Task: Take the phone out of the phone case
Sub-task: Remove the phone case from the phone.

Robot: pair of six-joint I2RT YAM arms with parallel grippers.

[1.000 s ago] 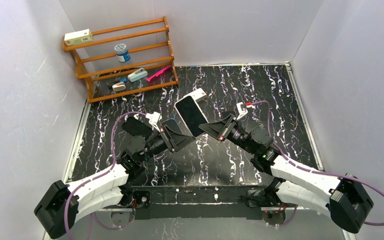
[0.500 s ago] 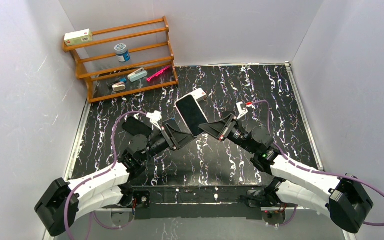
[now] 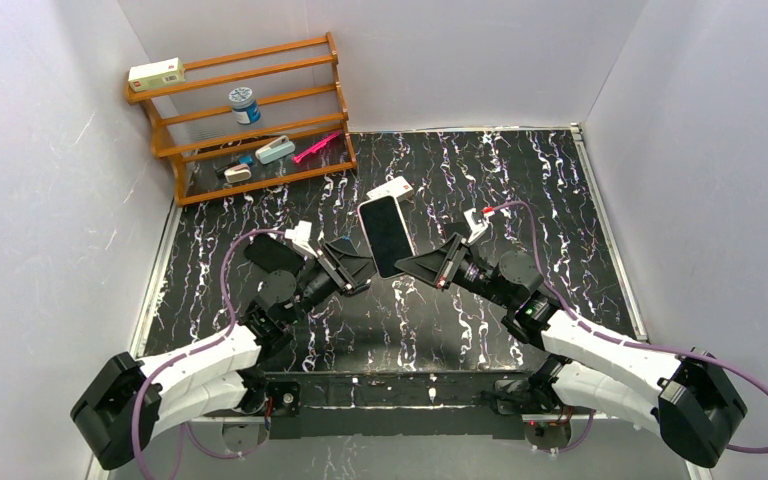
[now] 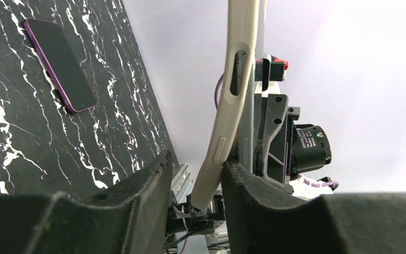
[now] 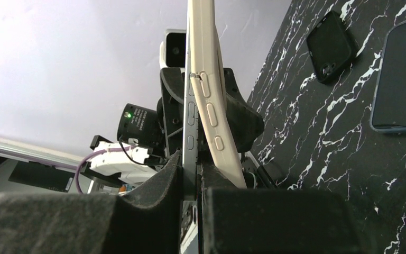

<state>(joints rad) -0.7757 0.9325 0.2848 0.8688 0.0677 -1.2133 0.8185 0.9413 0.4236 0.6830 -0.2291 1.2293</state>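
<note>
**Peel in hand: phone held mid-air, case edge lifting**

The phone [image 3: 385, 235] is up off the table [image 3: 520, 180], mid-air btw the two arms, tilted, dark screen toward the top cam. The cream case [image 4: 232, 106] is on it, but near the bottom one long edge bows away from the phone; both wrist views show that.

R gripper [image 5: 192, 169] is clamped tight on the phone's thin edge, w/ the case lip curling off just beside its finger. L gripper [image 4: 196, 164] straddles the case's lower edge. One finger looks against it and there's a gap at the other, so jaws apart, nothing pinched.

Step, as I read it: the separation itself, early on. R anchors the phone, L goes for the loose lip.

Next move calls for L to close firmly on case only, not phone. Then it pulls away from R along the peel while R holds steady. Too light a pinch and the lip prob slips.

Count:
- 2 grippers, 1 cased phone in hand.
- 1 black case [image 5: 330, 47] flat on the table.
- 1 purple phone [image 4: 58, 63] in L wrist view and 1 blue phone [image 5: 402, 84] in R wrist view; can't tell if they're the same one.
- 1 rack [image 3: 260, 184] far left, w/ small items on it.
</note>
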